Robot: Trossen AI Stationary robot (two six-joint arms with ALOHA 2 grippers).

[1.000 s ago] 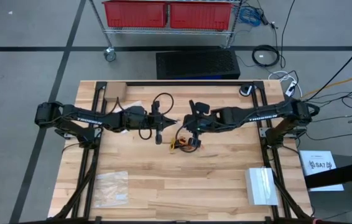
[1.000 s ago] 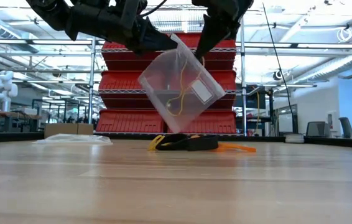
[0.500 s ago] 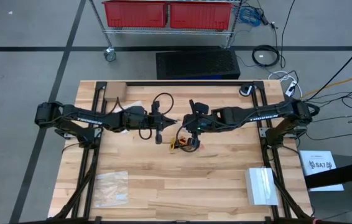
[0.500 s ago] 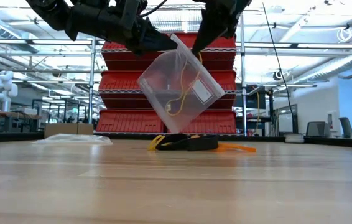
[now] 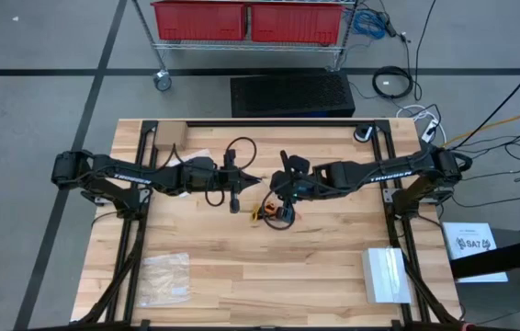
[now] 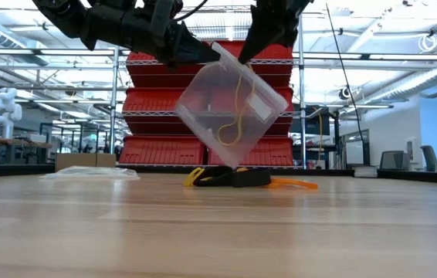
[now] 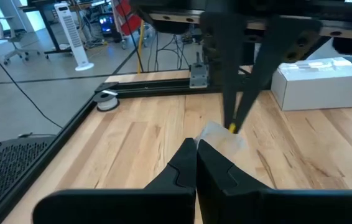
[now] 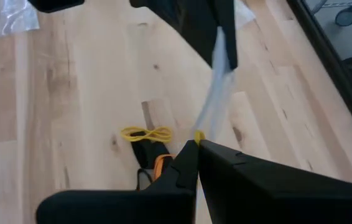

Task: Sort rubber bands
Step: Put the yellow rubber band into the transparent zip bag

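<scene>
The left tool (image 6: 203,52) is pinching closed on the top edge of a clear bag (image 6: 230,112), holding it above the tabletop (image 5: 315,267). A yellow rubber band (image 6: 234,116) is hanging inside from the right tool; the remaining rubber bands (image 6: 238,179) are lying directly below. The tilted bag could be spilling it if the left grip slips.

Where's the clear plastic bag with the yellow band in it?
The clear plastic bag hangs mid-table between both end effectors, above the pile of rubber bands.
</scene>
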